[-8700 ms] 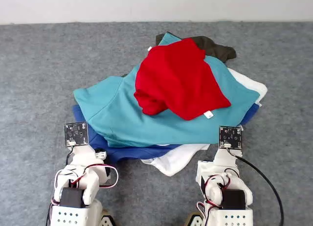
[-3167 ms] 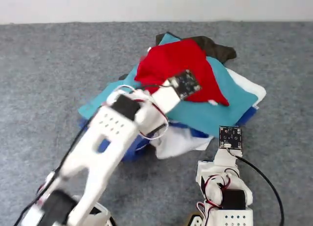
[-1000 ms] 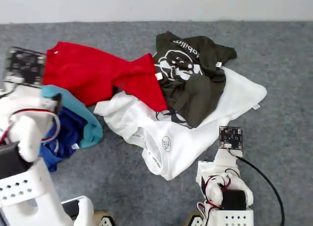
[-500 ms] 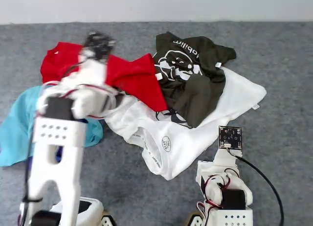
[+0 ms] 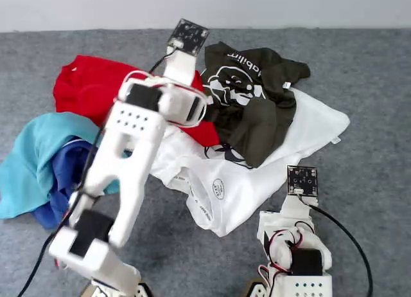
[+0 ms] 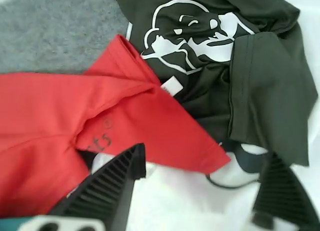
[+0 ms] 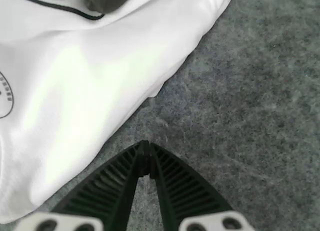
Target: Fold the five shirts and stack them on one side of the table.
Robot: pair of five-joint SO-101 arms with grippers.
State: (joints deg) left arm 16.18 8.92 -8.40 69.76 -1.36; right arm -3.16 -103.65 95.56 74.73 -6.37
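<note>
Shirts spread loose over the grey table [image 5: 366,117], none yet folded or stacked. The red shirt [image 5: 87,91] lies far left, one pointed corner running right across the white shirt [image 5: 250,175] and touching the dark printed shirt [image 5: 257,98], which rests on the white one at far centre. The teal shirt [image 5: 29,152] and the blue shirt [image 5: 61,181] sit bunched together at the near left, the blue partly wrapped in the teal.

The left arm [image 5: 131,126] stretches far over the heap. The left gripper [image 6: 195,186] hangs above the red corner where it overlaps the white cloth, fingers wide apart and holding nothing. The right gripper [image 7: 145,151] is low at the near right, fingers pressed together and empty, over bare table just beside the white shirt's near edge.

Hazards, as judged from this layout:
- The open fingers straddle three overlapping fabrics. A close here may pinch white or dark cloth along with the red, so that a pull drags several shirts at once.
- A grip on the thin corner alone may slip, or lift the red shirt twisted and not flat.
- The white shirt carries the dark one, and moving either would disturb the other.
- The teal and blue bundle takes up the left side, leaving little open room there for flattening or stacking.
</note>
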